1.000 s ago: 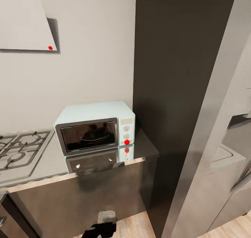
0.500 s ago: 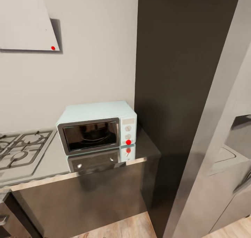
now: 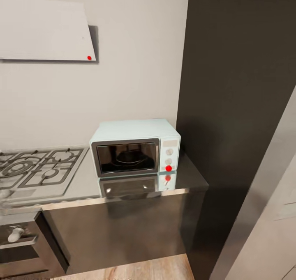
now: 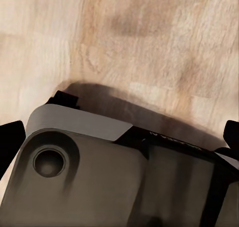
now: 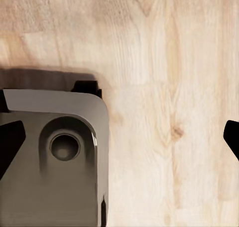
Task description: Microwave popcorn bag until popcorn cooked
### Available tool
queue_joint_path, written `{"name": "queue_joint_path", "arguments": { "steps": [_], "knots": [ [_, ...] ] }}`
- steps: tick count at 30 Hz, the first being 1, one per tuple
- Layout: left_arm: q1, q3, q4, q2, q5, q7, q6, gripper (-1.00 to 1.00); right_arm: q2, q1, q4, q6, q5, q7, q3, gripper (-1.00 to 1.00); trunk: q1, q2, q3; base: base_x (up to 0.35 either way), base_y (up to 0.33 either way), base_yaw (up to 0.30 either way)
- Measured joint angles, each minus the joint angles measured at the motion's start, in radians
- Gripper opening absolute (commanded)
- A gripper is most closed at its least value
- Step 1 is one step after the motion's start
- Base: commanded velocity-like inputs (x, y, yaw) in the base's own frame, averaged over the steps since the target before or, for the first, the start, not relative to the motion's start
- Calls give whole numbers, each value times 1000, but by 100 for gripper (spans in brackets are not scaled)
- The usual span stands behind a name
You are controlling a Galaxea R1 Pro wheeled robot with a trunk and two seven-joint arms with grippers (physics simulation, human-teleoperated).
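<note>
The pale-blue microwave (image 3: pixel 135 152) stands on the grey glossy countertop (image 3: pixel 82 185) against the wall, its dark glass door shut. Its knob panel carries a red dot (image 3: pixel 168 168). The popcorn bag and the popcorn are out of view. In the left wrist view my left gripper (image 4: pixel 119 142) is open, its black fingertips (image 4: pixel 11 139) at the picture's two edges above the wooden floor (image 4: pixel 149 42) and my grey base (image 4: pixel 84 177). My right gripper (image 5: pixel 119 139) is likewise open over the floor, nothing between its fingertips (image 5: pixel 10 142).
A steel gas hob (image 3: pixel 37 171) lies left of the microwave under a white hood (image 3: pixel 45 29). A tall dark cabinet (image 3: pixel 242 87) rises right of the counter's end. Dark base cabinets (image 3: pixel 123 230) sit below, with an oven handle (image 3: pixel 16 235) lower left.
The whole head picture has shifted: the camera moved, so the microwave and hob now sit further right. The dark gripper part at the bottom edge one second ago has left the picture.
</note>
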Motion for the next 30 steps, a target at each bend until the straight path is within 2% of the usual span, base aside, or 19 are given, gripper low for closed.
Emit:
{"name": "queue_joint_path", "arguments": {
  "steps": [12,24,30],
  "knots": [
    [0,0,0,1,0,1,0,100,5,0,0,1,-1,0,0,100,0,0,0,0,0,263],
    [0,1,0,0,1,1,4,100,6,0,-1,12,-3,1,-1,100,0,0,0,5,0,21],
    [0,0,0,0,-11,0,11,100,4,0,0,12,-3,1,-1,100,-1,0,0,272,0,0]
  ]
}}
